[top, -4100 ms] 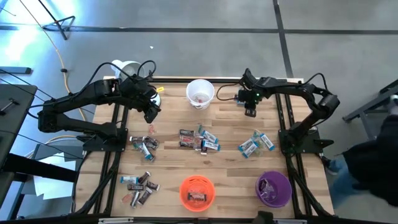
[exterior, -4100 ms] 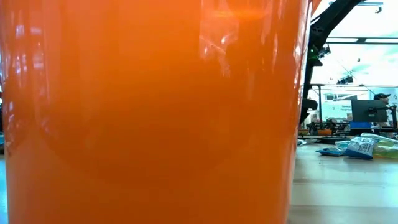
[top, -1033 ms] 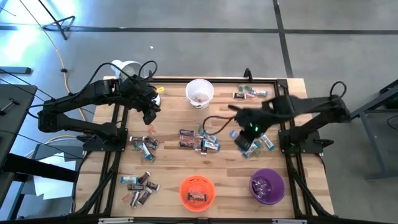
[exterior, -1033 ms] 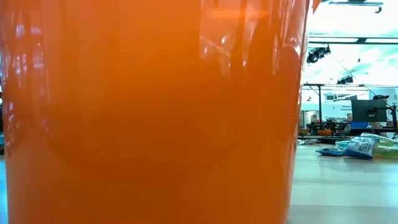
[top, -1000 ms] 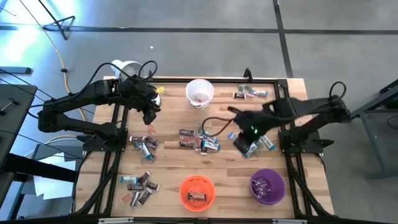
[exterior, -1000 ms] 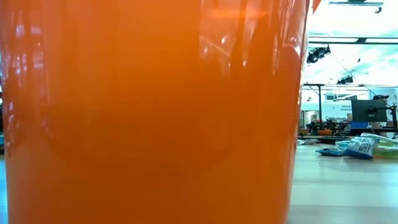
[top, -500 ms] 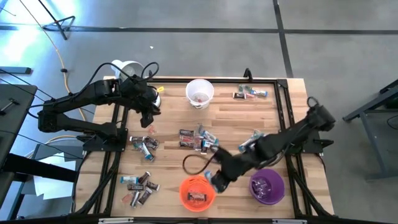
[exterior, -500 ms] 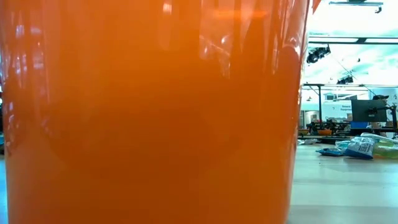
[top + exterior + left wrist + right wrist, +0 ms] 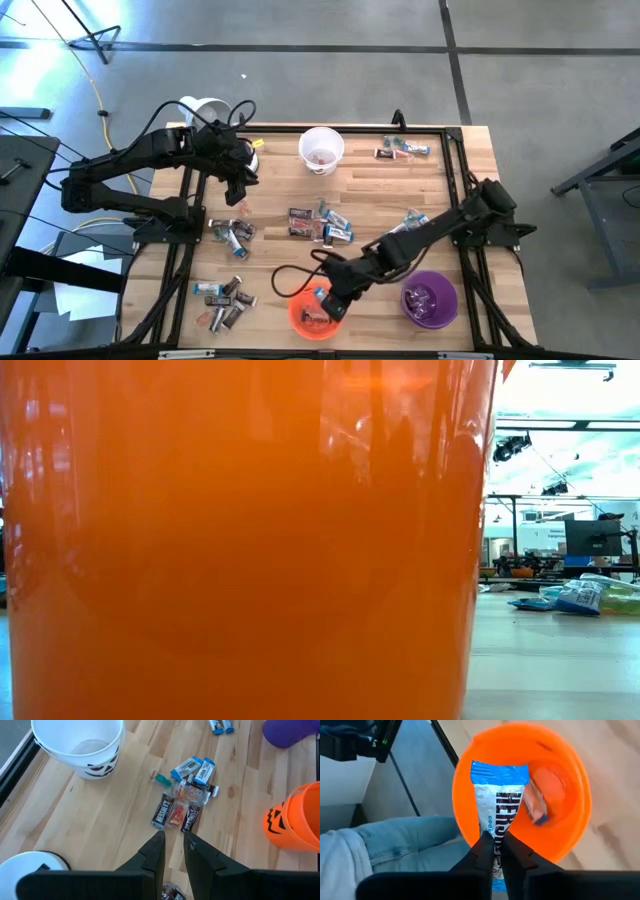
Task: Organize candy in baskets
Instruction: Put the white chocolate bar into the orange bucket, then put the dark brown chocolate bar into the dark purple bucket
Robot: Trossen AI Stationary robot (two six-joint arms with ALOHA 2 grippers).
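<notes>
Fingers of my right gripper (image 9: 496,851) pinch a blue-silver Hershey's bar (image 9: 496,810), held directly over the open orange basket (image 9: 300,312) at the table's near edge. My left gripper (image 9: 173,851) hangs near the white basket (image 9: 322,149) with its fingers almost together and nothing between them. Loose candy (image 9: 320,223) lies mid-table; the purple basket (image 9: 432,301) stands beside the orange one.
</notes>
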